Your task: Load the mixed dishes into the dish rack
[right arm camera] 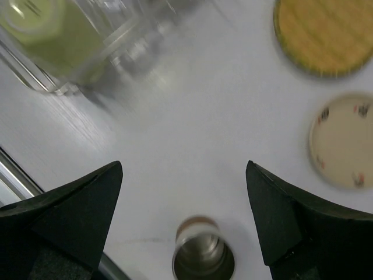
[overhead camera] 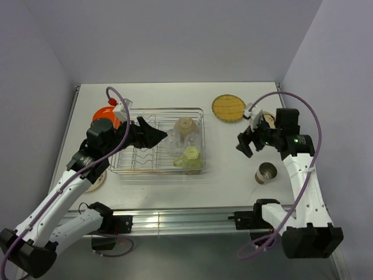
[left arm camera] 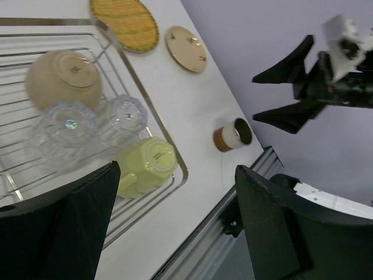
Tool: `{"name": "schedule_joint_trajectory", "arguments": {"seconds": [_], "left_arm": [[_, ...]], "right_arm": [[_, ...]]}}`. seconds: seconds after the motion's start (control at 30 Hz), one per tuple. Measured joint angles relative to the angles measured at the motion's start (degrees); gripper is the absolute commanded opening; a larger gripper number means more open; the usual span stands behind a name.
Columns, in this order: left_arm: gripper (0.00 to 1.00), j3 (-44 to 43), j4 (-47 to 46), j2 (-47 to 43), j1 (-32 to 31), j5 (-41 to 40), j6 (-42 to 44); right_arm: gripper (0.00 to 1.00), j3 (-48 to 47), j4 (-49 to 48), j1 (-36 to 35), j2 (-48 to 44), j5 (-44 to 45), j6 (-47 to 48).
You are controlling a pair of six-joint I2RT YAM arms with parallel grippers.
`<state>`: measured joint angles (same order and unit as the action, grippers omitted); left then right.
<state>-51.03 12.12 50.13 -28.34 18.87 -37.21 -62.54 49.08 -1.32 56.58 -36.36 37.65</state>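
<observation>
The silver wire dish rack (overhead camera: pixel 163 109) holds an upturned beige bowl (overhead camera: pixel 185 126), two clear cups (overhead camera: pixel 173 140) and a pale green mug (overhead camera: pixel 189 156). My left gripper (overhead camera: pixel 154 135) is open and empty above the rack's middle. In the left wrist view (left arm camera: pixel 178 221) it is near the mug (left arm camera: pixel 148 163). My right gripper (overhead camera: pixel 245 143) is open and empty, above the brown metallic cup (overhead camera: pixel 267 172), which stands upright between its jaws in the right wrist view (right arm camera: pixel 203 256). The yellow woven plate (overhead camera: pixel 228 108) and a tan plate (right arm camera: pixel 344 140) lie on the table. The orange plate (overhead camera: pixel 106 114) lies left of the rack.
A cream plate (overhead camera: pixel 96 181) lies partly under my left arm near the front left. Purple walls close off the back and both sides. A metal rail (overhead camera: pixel 186 219) runs along the table's near edge.
</observation>
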Motion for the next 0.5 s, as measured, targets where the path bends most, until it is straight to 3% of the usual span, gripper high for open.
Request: {"name": "schedule_joint_trajectory", "arguments": {"seconds": [0.2, 0.4, 0.5], "left_arm": [[0.86, 0.0, -4.2, 4.13, -4.04, 2.14, -0.83], [0.86, 0.63, -5.95, 5.66, -4.92, 2.34, -1.05], [0.86, 2.16, -7.52, 5.2, -4.92, 2.38, -1.25]], "right_arm": [[0.88, 4.48, 10.58, 21.59, 0.24, 0.15, 12.13], [0.82, 4.48, 13.33, 33.99, 5.68, 1.92, 21.81], [0.78, 4.48, 13.18, 36.79, 8.81, 4.17, 24.48]]}}
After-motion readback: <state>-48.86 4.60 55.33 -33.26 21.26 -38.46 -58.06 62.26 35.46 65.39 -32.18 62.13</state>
